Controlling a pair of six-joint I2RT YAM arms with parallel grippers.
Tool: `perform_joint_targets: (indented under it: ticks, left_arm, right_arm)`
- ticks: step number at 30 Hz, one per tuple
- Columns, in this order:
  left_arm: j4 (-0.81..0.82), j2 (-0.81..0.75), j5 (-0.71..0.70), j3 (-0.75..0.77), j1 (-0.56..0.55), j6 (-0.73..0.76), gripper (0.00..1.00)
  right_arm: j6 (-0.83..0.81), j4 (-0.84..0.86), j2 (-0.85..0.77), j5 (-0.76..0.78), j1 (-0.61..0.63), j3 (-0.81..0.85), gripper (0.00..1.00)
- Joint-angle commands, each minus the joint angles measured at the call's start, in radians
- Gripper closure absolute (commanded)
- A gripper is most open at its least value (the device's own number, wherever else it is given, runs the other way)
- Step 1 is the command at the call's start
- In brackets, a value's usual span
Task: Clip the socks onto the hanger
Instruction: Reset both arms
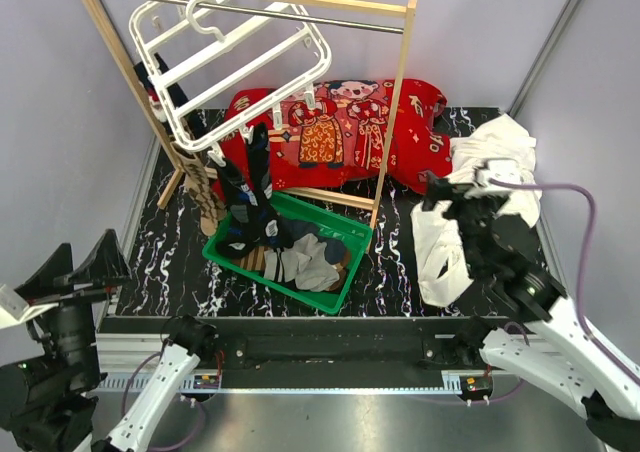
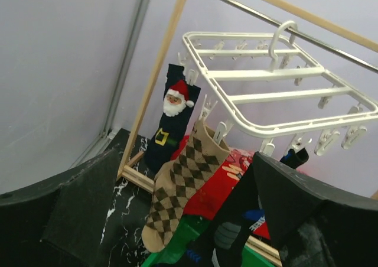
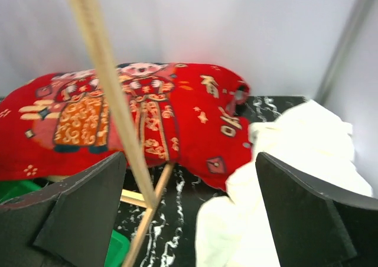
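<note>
The white hanger point(image 1: 230, 52) hangs tilted from the rack's metal rod; it also shows in the left wrist view point(image 2: 277, 78). Clipped to it are a navy Santa sock point(image 2: 171, 119), a brown-tan argyle sock point(image 2: 180, 184) and dark socks point(image 1: 248, 187). The argyle sock also shows in the top view point(image 1: 200, 187). More socks point(image 1: 300, 257) lie in the green basket point(image 1: 358, 262). My left gripper point(image 1: 78, 267) is open and empty at the table's near left, facing the hanging socks point(image 2: 189, 220). My right gripper point(image 1: 458, 192) is open and empty over the white cloth point(image 3: 189, 214).
The wooden rack's right post point(image 1: 390, 122) stands behind the basket and crosses the right wrist view point(image 3: 112, 101). A large red printed cloth point(image 1: 340, 132) lies at the back. A big white cloth point(image 1: 490, 212) lies at the right. Grey walls close in both sides.
</note>
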Motion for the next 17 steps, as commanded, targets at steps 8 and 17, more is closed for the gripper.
perform_joint_targets:
  ticks: [8,17]
  left_arm:
    - [-0.116,-0.206,-0.058,-0.094,-0.001,-0.020,0.01]
    - [-0.196,-0.201,-0.033,-0.056,-0.001,-0.055,0.01]
  right_arm:
    - [0.045,-0.161,-0.364,0.163,-0.004,-0.175,0.00]
    - [0.090,-0.261,-0.367,0.150,-0.004,-0.166,0.00]
